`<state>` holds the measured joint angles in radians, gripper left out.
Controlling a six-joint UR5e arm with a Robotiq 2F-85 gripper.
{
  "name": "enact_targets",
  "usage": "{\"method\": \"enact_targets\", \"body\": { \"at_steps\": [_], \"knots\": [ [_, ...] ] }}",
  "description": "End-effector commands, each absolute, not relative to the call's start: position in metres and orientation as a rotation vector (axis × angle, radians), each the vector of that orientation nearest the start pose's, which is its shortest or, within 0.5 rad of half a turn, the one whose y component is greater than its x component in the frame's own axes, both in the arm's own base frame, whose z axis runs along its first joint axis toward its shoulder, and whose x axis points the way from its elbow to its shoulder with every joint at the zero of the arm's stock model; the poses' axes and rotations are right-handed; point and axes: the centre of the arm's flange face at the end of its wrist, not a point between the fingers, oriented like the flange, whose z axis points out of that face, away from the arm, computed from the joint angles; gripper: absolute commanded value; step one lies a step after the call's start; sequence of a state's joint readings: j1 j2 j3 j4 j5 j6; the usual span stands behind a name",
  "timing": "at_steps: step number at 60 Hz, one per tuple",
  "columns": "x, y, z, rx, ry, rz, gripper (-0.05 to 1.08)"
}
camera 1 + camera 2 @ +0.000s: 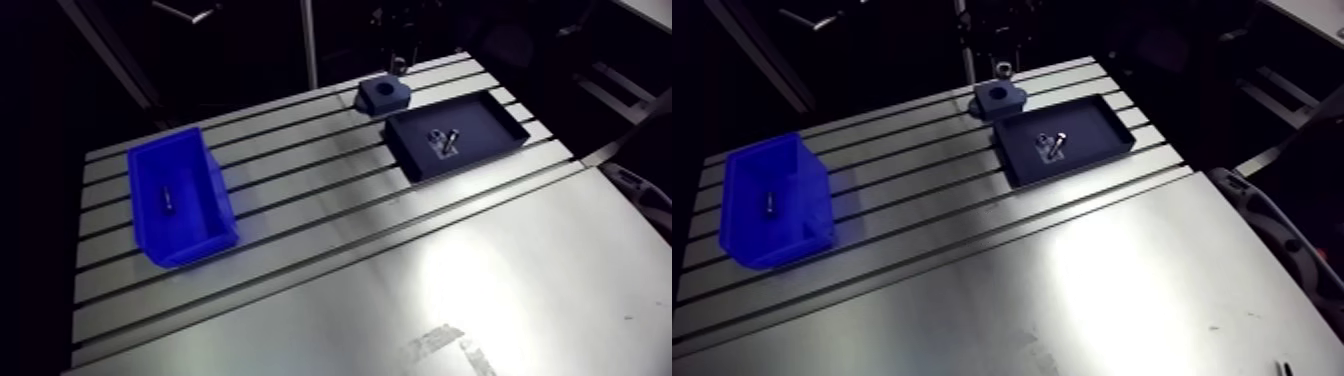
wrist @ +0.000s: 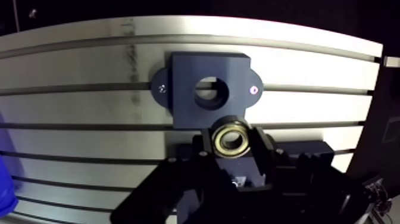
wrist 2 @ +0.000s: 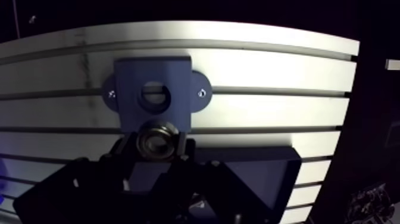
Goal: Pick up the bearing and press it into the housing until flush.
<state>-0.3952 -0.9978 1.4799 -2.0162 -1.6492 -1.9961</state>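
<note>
The bearing (image 2: 231,139) is picked up: I see it clamped between the two fingers of the gripper (image 2: 232,148), just beside the housing (image 2: 184,80) on the table (image 2: 71,65) (its bore looks empty). By my reckoning, aligning and pressing flush are left.

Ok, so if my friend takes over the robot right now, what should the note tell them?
Gripper: fingers shut on the bearing, held just short of the housing.
Housing: at the far edge of the table, beside the dark tray. Its bore looks empty.
Done: bearing picked up.
Left: line the bearing up with the bore, press it in until flush, then let go.
</note>
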Motion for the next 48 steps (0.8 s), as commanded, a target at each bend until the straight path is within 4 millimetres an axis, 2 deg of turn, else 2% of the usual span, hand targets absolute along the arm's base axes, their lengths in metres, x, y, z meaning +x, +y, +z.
{"method": "enact_targets", "body": {
  "at_steps": [1, 8, 18, 48],
  "knots": [
    [-0.679, 0.143, 0.228, -0.055, 3.075, 0.084, 0.65],
    [-0.683, 0.143, 0.225, -0.04, 3.076, 0.083, 0.66],
    [-0.688, 0.129, 0.219, -0.06, 3.072, 0.076, 0.66],
    [-0.693, 0.133, 0.204, -0.059, 3.055, 0.075, 0.66]
  ]
}}
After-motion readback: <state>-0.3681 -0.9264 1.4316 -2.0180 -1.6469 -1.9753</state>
